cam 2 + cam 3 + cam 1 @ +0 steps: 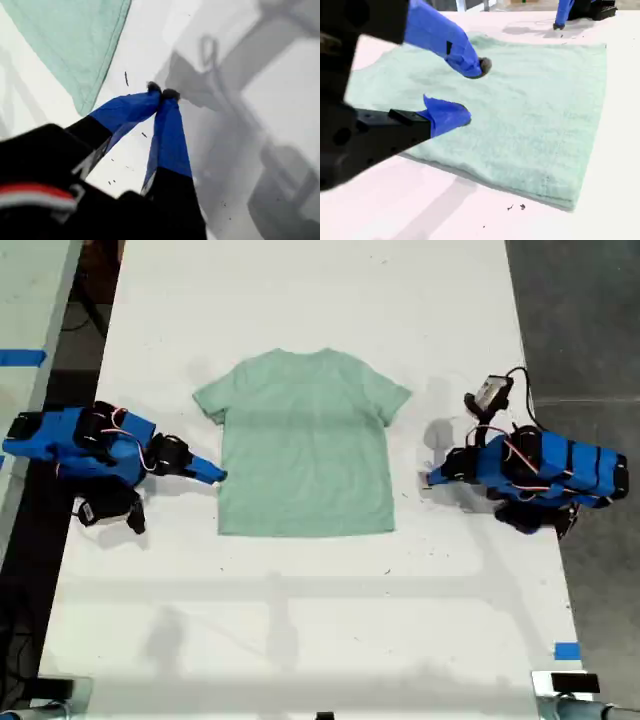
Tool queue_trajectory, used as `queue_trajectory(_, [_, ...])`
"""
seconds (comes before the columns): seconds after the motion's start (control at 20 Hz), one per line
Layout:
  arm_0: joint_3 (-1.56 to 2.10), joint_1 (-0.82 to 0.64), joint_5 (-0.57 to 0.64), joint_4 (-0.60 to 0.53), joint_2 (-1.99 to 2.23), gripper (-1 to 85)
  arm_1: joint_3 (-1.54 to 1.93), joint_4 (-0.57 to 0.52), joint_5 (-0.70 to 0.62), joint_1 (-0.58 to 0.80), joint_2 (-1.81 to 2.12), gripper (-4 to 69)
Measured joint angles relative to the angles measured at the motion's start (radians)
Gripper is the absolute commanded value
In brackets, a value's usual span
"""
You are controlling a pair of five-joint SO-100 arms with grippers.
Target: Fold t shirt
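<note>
A white table (300, 300) fills most of the exterior view, its surface flecked with small dark specks. A strip of blue tape (567, 651) sits at its edge toward the exterior view's lower right. Beyond that edge lies grey floor (580, 320).

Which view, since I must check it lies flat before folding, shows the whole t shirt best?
The exterior view: the t shirt lies spread flat, neck and both sleeves visible. The first wrist view catches only one corner; the second wrist view shows its body close up, partly behind my second tool.
</note>
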Motion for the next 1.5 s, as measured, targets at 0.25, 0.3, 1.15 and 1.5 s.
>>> queue_trajectory(0.25, [0.000, -0.002, 0.000, 0.000, 0.000, 11.7, -0.086, 0.029, -0.058, 0.078, -0.049, 1.2])
queue_trajectory(0.3, [0.000, -0.002, 0.000, 0.000, 0.000, 11.7, -0.184, 0.040, -0.114, 0.146, -0.135, 4.4])
queue_trajectory(1.15, [0.000, -0.002, 0.000, 0.000, 0.000, 11.7, -1.667, -0.101, -0.765, 0.816, -2.175, 21.1])
queue_trajectory(1.5, [0.000, -0.002, 0.000, 0.000, 0.000, 11.7, -1.804, -0.140, -0.772, 0.819, -2.336, 0.6])
